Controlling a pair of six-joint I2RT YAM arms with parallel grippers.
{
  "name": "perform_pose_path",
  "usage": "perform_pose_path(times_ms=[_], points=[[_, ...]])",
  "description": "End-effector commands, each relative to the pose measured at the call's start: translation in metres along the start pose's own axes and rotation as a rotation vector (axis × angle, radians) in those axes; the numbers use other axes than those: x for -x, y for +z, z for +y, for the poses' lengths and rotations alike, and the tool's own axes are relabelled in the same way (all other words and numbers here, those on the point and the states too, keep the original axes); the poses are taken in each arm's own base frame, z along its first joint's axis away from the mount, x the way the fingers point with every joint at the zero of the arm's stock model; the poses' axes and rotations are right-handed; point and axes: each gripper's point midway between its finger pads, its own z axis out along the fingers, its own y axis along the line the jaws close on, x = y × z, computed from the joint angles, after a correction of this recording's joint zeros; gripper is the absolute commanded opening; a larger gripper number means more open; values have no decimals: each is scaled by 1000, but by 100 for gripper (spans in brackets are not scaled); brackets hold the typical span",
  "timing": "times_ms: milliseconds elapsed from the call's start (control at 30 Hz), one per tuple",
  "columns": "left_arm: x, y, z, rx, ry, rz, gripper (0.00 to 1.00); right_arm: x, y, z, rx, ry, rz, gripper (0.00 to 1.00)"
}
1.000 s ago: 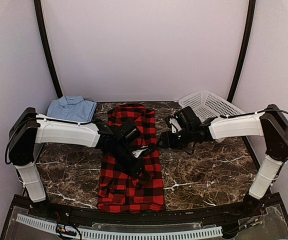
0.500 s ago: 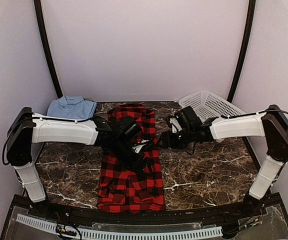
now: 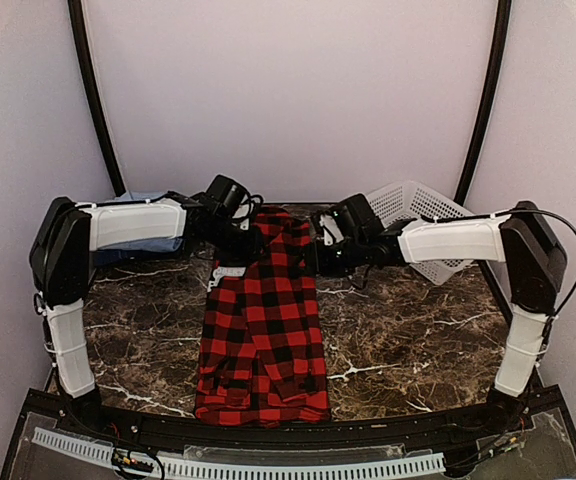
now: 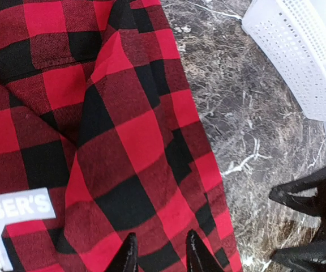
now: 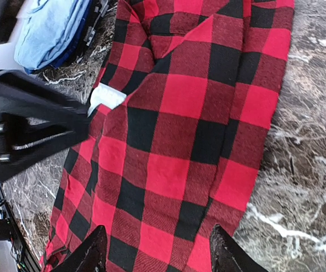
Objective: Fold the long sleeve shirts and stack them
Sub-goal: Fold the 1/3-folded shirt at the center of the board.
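The red-and-black flannel shirt (image 3: pixel 264 320) lies as a long folded strip down the middle of the table, collar end far. My left gripper (image 3: pixel 234 250) hovers over its far left part near a white label (image 3: pixel 229 271). In the left wrist view the left gripper (image 4: pixel 162 258) is open, its jaws a little apart, with flannel (image 4: pixel 123 130) under them. My right gripper (image 3: pixel 315 258) is at the shirt's far right edge. In the right wrist view it (image 5: pixel 160 255) is wide open above the flannel (image 5: pixel 191 113). A light blue shirt (image 5: pixel 50 28) lies on a darker blue one (image 5: pixel 82 31) at far left.
A white mesh basket (image 3: pixel 418 215) stands tilted at the far right, behind the right arm, and shows in the left wrist view (image 4: pixel 304 62). The blue shirts (image 3: pixel 133 250) are mostly hidden by the left arm. The table is dark marble (image 3: pixel 408 340).
The left arm has swung from the shirt's middle to its far left end. The right gripper has moved slightly farther back and left. The shirt now lies uncovered along its length.
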Motion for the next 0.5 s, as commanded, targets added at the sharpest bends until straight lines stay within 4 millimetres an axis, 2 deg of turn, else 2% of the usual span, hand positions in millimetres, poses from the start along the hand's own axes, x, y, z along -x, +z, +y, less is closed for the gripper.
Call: perform_pose_path(times_ms=[0, 233, 333, 467], points=[[22, 24, 19, 15, 3, -39, 28, 11, 9, 12, 39, -21, -15, 58], [35, 62, 68, 34, -70, -31, 26, 0, 24, 19, 74, -13, 25, 56], [29, 80, 84, 51, -92, 3, 26, -5, 26, 26, 82, -20, 32, 56], [29, 90, 94, 63, -116, 8, 25, -7, 30, 36, 105, -31, 32, 55]])
